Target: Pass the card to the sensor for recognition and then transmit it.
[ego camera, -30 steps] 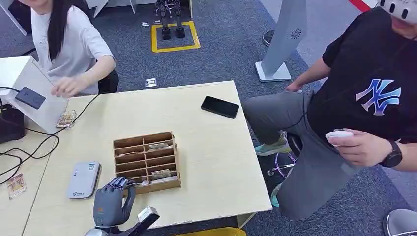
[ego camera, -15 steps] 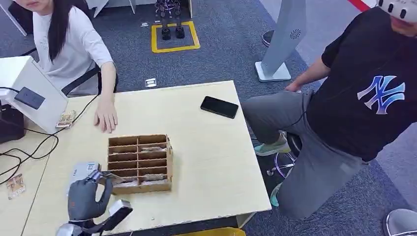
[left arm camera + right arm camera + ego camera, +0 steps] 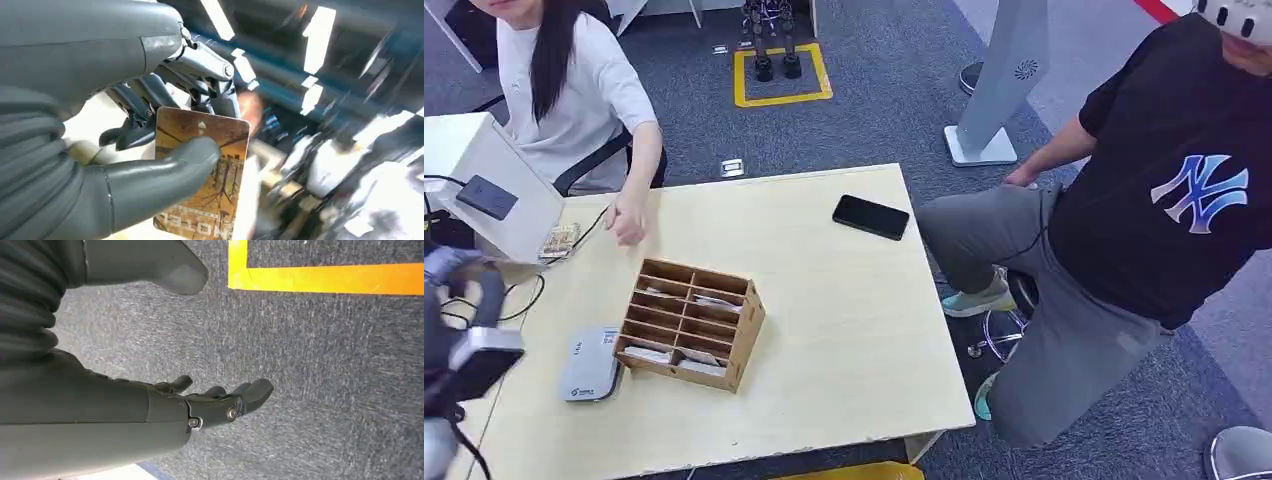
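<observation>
My left hand (image 3: 150, 120) pinches a brown-orange printed card (image 3: 225, 145) between thumb and fingers. In the head view that hand (image 3: 459, 305) is a blur, raised at the table's left edge. The sensor, a black pad (image 3: 486, 197), sits on a slanted white box (image 3: 514, 225) at the far left, beyond the hand. A wooden divided box (image 3: 689, 323) with several cards in its slots lies turned askew on the table (image 3: 844, 330). My right hand (image 3: 220, 402) hangs over grey carpet, fingers apart and holding nothing.
A grey flat device (image 3: 591, 363) lies left of the wooden box. A loose card (image 3: 559, 240) lies by the white box, near a seated person's hand (image 3: 627, 225). A black phone (image 3: 871, 217) lies at the far right. Another person sits right of the table. Cables trail at the left.
My left hand has left the front of the wooden box and swung up and to the left with the card. The box has shifted left and turned. The person's hand drew back a little.
</observation>
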### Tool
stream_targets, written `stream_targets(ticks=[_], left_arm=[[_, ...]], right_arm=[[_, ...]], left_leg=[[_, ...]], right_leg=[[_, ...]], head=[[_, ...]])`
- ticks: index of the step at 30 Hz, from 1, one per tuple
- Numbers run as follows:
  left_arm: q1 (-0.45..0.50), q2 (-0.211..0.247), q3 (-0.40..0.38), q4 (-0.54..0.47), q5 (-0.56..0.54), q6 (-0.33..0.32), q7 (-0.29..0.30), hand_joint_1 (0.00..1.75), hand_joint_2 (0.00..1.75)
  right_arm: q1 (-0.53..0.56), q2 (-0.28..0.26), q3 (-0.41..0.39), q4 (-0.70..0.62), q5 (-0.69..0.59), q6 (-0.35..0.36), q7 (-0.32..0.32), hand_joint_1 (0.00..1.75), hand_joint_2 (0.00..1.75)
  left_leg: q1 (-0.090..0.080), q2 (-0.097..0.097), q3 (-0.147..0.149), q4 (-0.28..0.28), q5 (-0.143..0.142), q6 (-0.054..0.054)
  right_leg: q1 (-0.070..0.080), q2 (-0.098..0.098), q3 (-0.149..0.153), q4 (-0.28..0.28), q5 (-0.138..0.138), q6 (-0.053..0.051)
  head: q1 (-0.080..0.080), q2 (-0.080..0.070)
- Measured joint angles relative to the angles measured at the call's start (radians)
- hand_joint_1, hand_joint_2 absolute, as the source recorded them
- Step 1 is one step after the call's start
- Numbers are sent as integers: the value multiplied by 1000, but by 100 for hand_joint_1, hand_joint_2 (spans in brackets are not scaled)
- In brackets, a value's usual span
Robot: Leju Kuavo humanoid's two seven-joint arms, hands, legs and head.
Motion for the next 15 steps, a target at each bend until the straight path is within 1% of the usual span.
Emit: stream_targets(ticks=[2, 3, 5, 7, 10, 13, 15], left_arm=[[-74, 57, 34, -55, 28, -73, 11, 175, 175], [-99, 81, 46, -75, 33, -87, 20, 175, 175], [-123, 104, 59, -101, 25, -94, 21, 175, 175], [-121, 109, 62, -109, -16, -75, 18, 175, 175], [-113, 106, 63, -106, -88, -23, 22, 175, 175], [-123, 93, 62, -76, -188, 29, 58, 175, 175], [-149, 68, 58, -23, -279, 60, 88, 175, 175]], right_arm=[[0, 0, 0, 0, 0, 1, -2, 0, 175], [0, 0, 0, 0, 1, 1, -2, 0, 175], [0, 0, 0, 0, 1, 0, -2, 0, 175], [-1, 0, 0, 0, 3, 0, -2, 0, 175], [-4, 0, 0, 0, 4, 0, -2, 0, 175], [-5, 0, 0, 0, 10, 1, -1, 0, 175], [-6, 0, 1, 0, 22, 6, -1, 0, 175]], left_leg=[[0, 1, 1, 0, 0, -1], [-1, 2, 1, 0, 0, -1], [-1, 3, 2, 0, 0, -1], [-1, 3, 2, 0, 0, -1], [-1, 2, 1, 0, 0, -1], [-2, 3, 1, 0, 0, -1], [-2, 2, 1, 0, 0, -1]], right_leg=[[0, 1, 0, 0, 1, -1], [0, 2, 0, 0, 1, -2], [0, 3, 0, 0, 1, -2], [-1, 3, 0, 0, 1, -2], [-1, 3, -1, 0, 1, -2], [-2, 3, -1, 0, 1, -2], [-2, 2, -2, 0, 1, -2]], head=[[0, 0], [0, 0], [0, 0], [0, 0], [0, 0], [0, 0], [0, 0]])
